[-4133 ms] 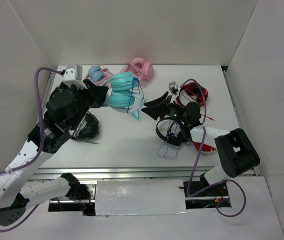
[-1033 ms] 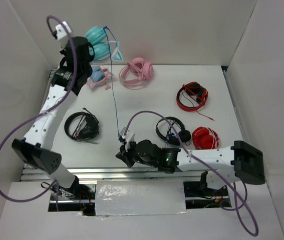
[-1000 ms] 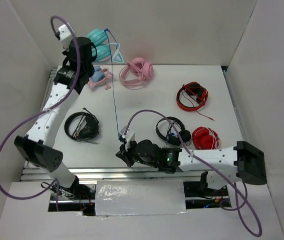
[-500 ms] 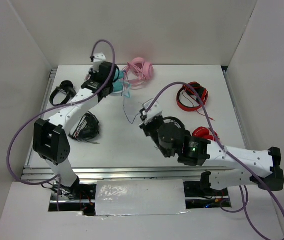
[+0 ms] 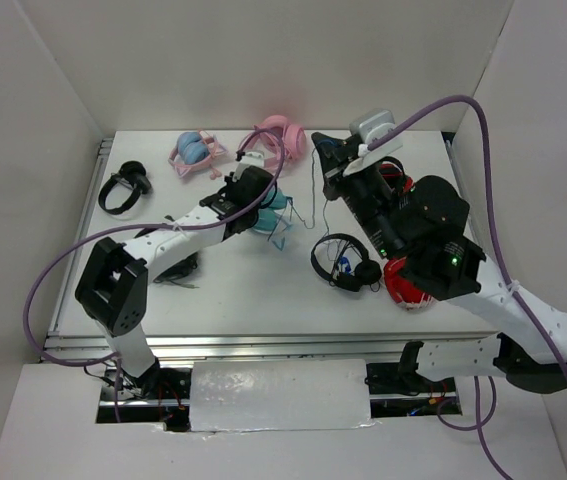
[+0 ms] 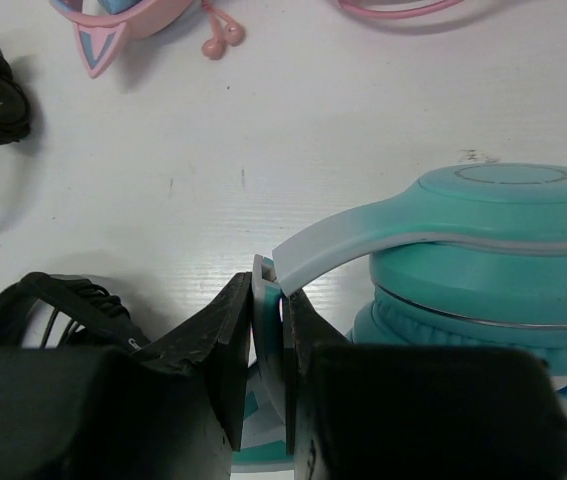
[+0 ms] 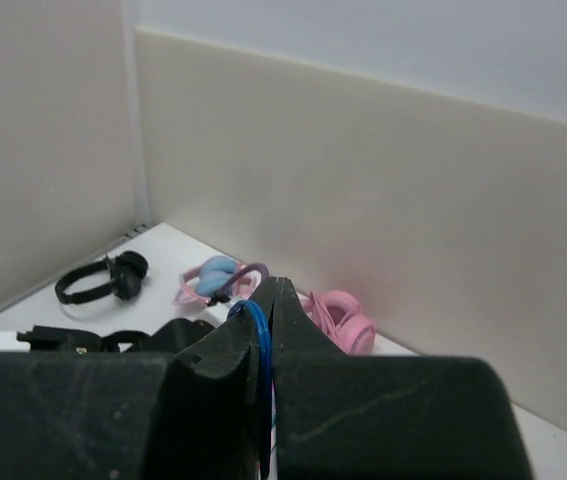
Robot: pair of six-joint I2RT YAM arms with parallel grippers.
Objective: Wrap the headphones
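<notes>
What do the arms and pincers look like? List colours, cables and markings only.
Both the left arm and right arm have white links and bulky black joints, each trailed by a looping purple cable. A green light glows on the right arm. The left pincer and right pincer are black and wedge-shaped.

Teal headphones [image 5: 271, 203]: one.
Pink headphones: two, the blue-cupped pair [image 5: 194, 151] and the all-pink pair [image 5: 281, 135], both by the far edge.
Black headphones: three, the left-edge pair [image 5: 123, 186], the near-left pair [image 5: 185, 270] and the mid-counter pair [image 5: 348, 262].
Red headphones [image 5: 401, 285]: one clearly seen.
</notes>
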